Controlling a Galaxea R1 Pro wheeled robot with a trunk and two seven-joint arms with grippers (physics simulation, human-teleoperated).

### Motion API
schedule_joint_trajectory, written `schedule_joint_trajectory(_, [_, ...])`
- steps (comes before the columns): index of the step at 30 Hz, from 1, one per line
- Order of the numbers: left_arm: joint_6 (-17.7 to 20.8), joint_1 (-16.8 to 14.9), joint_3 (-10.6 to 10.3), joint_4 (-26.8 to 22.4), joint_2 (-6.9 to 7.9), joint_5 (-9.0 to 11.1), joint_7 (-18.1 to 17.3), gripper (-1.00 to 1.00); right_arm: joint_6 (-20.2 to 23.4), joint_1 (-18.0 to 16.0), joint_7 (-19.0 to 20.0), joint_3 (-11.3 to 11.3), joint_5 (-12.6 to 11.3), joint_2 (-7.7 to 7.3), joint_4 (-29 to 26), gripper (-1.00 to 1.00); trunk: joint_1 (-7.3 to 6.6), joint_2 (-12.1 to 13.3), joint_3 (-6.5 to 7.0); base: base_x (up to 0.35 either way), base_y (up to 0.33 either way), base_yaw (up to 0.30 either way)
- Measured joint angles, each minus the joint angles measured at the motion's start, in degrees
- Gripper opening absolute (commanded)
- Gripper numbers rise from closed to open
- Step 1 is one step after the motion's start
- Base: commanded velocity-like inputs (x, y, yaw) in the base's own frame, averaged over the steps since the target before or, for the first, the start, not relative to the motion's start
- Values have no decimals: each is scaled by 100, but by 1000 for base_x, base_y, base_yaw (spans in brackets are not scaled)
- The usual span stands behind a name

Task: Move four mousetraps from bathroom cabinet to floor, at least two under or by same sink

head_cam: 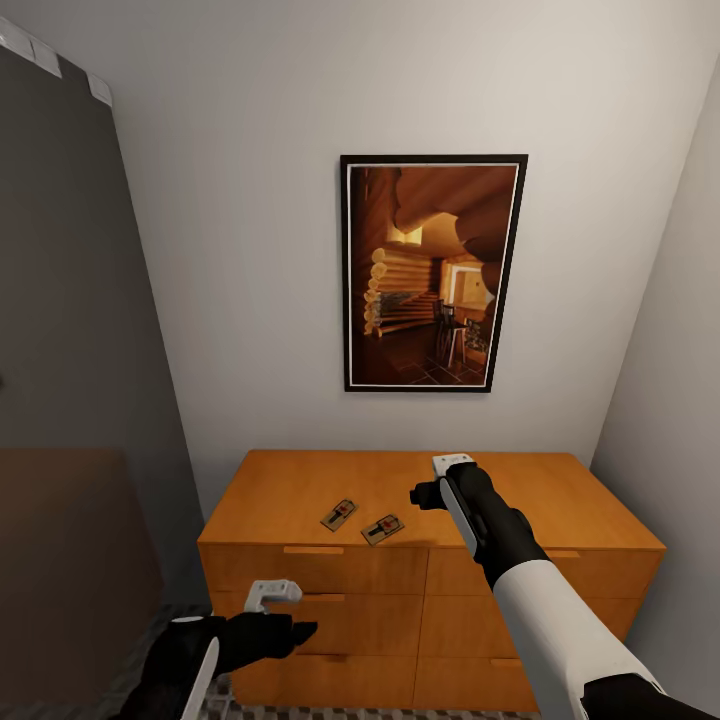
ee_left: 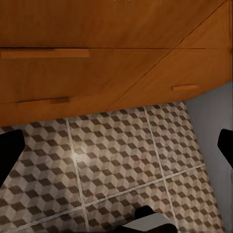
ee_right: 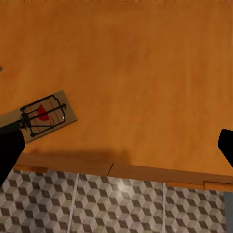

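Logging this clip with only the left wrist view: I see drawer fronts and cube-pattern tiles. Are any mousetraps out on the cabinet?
Observer: Yes, two mousetraps lie side by side on the cabinet top, near its front edge.
Operator: Where is the right arm?
Observer: The right arm's jaws hang over the cabinet top, just right of the traps, open and empty.
Operator: Anything behind the cabinet?
Observer: A framed picture of a log interior hangs on the wall above it.

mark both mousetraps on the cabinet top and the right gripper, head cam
left mousetrap (head_cam: pixel 339 514), head view, on the middle of its wooden board.
right mousetrap (head_cam: pixel 382 529), head view, on the middle of its board.
right gripper (head_cam: pixel 425 493), head view, by its dark finger over the cabinet (head_cam: pixel 300 490) top.
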Motion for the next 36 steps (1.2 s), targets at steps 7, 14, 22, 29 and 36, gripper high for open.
schedule_joint_trajectory(7, [448, 0, -282, -558, -11, 0, -9, 100, -34, 0, -2, 0, 0, 0, 23, 100, 0, 0, 0, 0, 0, 0])
schedule_joint_trajectory(14, [661, -10, -352, -835, -22, -2, -11, 100, -41, 0, -3, 0, 0, 0, 32, 100, 0, 0, 0, 0, 0, 0])
schedule_joint_trajectory(22, [910, -189, -372, -915, -35, -1, -12, 100, -77, 0, -3, 0, 0, 0, 35, 100, 0, 0, 0, 0, 0, 0])
schedule_joint_trajectory(29, [983, -818, -376, -893, -28, 5, -14, 100, -174, 0, -3, 4, 0, 0, 54, 100, 0, 0, 0, 0, 0, 0])
schedule_joint_trajectory(36, [997, -1387, -368, -681, 25, 27, -14, 100, -239, 0, -4, 1, 11, -4, 231, 100, 0, 1, 0, 0, 0, 0])
